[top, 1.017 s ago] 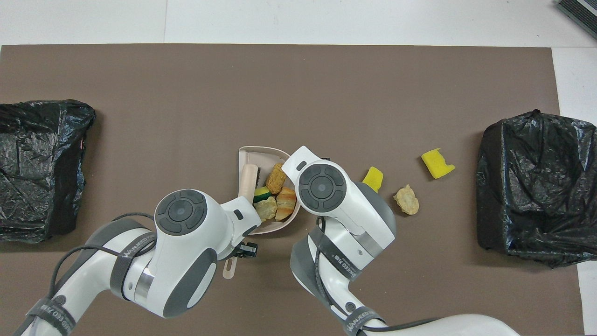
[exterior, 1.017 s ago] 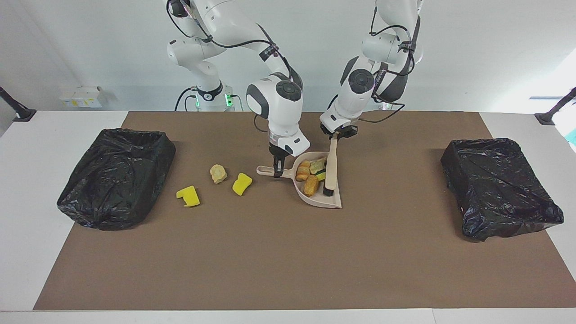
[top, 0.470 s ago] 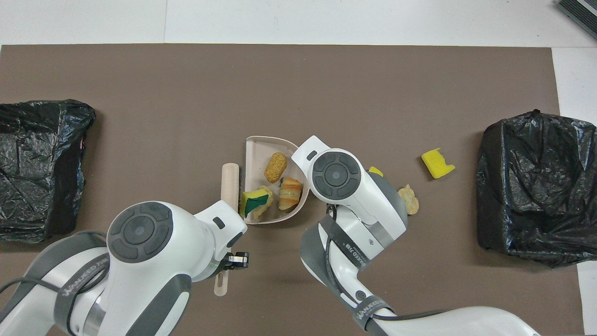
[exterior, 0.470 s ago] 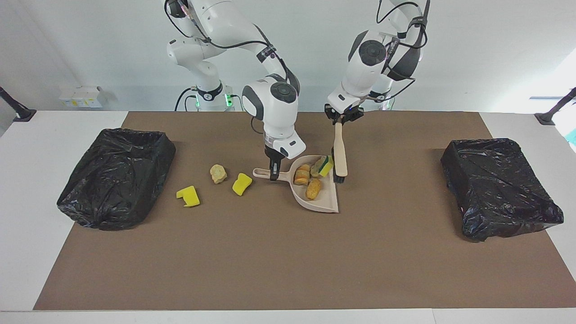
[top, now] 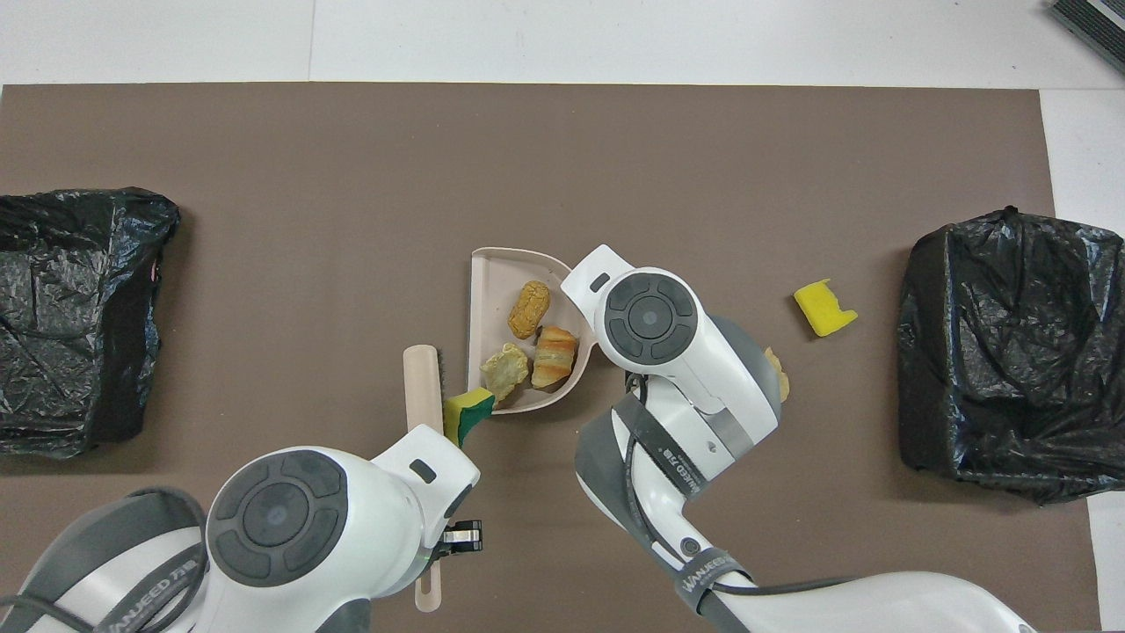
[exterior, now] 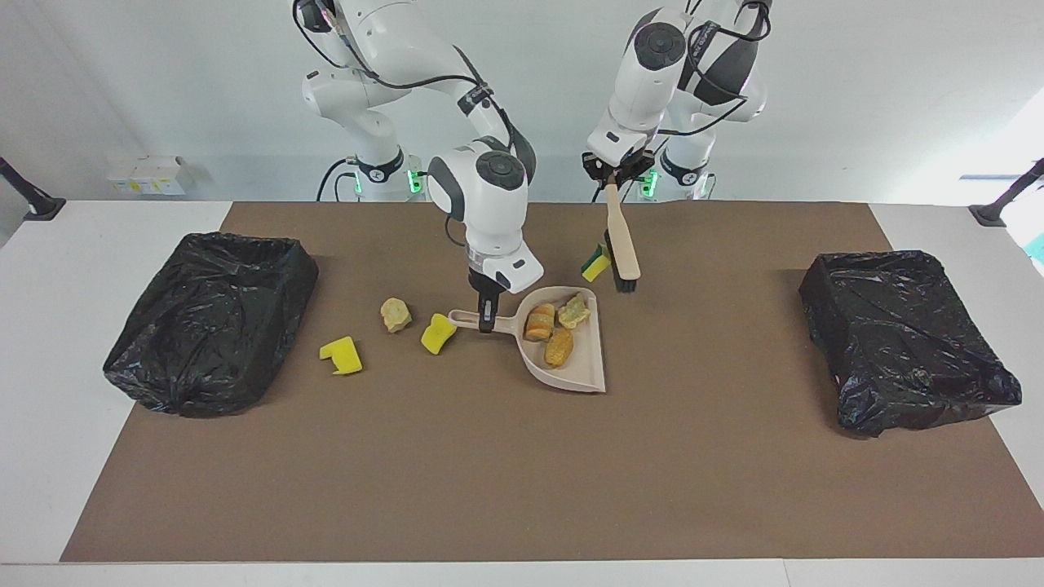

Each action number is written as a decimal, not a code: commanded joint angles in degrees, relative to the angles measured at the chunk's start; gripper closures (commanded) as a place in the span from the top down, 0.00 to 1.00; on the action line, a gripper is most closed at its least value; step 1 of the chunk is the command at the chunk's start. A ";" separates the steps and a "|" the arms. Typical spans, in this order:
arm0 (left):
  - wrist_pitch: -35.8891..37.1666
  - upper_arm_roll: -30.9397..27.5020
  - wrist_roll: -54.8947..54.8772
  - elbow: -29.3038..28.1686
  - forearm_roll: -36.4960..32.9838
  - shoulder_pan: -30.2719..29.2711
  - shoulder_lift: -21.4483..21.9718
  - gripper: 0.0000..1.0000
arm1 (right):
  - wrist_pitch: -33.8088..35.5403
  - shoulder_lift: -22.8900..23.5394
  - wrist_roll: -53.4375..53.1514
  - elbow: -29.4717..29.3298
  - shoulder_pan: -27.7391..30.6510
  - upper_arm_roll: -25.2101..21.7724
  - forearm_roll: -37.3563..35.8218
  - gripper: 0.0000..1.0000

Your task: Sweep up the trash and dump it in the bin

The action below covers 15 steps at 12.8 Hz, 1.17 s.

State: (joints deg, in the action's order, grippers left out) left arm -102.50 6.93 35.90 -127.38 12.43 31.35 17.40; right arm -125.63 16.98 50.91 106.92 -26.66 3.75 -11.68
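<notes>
Facing view, frame centre: right gripper (exterior: 487,314) clamped on the dustpan (exterior: 583,371) handle, 3 bready lumps (exterior: 559,346) inside. Just above: left gripper (exterior: 613,181) clenching the raised brush (exterior: 624,253), green-topped sponge (exterior: 595,262) beside its bristles, outside the pan. 3 more scraps (exterior: 395,314) on the worktop, 2 bins (exterior: 212,318).

Overhead view: same 3 in the pan, 1 yellow sponge (top: 824,308) in the open. Probably light, squashy, bouncy; better nudged low than pinched.
</notes>
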 commanded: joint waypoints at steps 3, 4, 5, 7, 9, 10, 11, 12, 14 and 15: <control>-12.27 -0.77 0.13 -1.03 1.37 -0.68 -5.34 0.00 | 0.30 -1.43 6.20 2.23 2.31 0.38 0.52 0.00; -14.72 -0.69 0.74 -1.38 1.37 0.02 -7.97 0.00 | 0.21 -1.69 6.74 2.76 2.49 0.29 0.52 0.00; -17.18 -0.60 1.53 -2.51 1.37 1.07 -10.00 0.00 | -0.14 -1.78 6.75 3.12 2.49 0.38 0.52 0.00; -18.08 -0.60 2.85 -3.66 1.46 3.36 -9.76 0.00 | -0.85 -1.69 6.23 3.82 2.40 0.38 0.52 0.00; -18.26 -0.51 4.08 -3.84 1.89 5.81 -10.36 0.00 | -2.34 -1.78 6.05 4.70 2.40 0.38 0.52 0.00; -18.00 -0.51 4.09 -4.62 1.90 6.79 -10.54 0.00 | -2.60 -1.69 5.96 4.79 2.31 0.38 0.52 0.00; -17.47 -0.51 4.26 -5.50 1.90 7.67 -9.85 0.00 | -2.87 -1.69 5.96 4.88 2.31 0.29 0.52 0.00; -16.16 -0.51 5.13 -5.69 1.90 8.72 -9.49 0.00 | -2.87 -1.69 5.96 4.96 2.31 0.29 0.52 0.00; -10.55 -0.51 5.76 -5.60 1.90 9.51 -8.62 0.00 | -2.87 -1.69 5.96 4.97 2.31 0.38 0.52 0.00; -8.52 -0.51 5.76 -5.60 1.90 10.30 -8.09 0.00 | -2.87 -1.69 5.96 4.97 2.31 0.38 0.52 0.00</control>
State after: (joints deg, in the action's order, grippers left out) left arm -114.43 7.18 40.97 -131.51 13.54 39.68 6.42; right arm -127.05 16.27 55.90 109.56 -24.69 3.65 -11.60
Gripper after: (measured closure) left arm 0.736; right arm 0.683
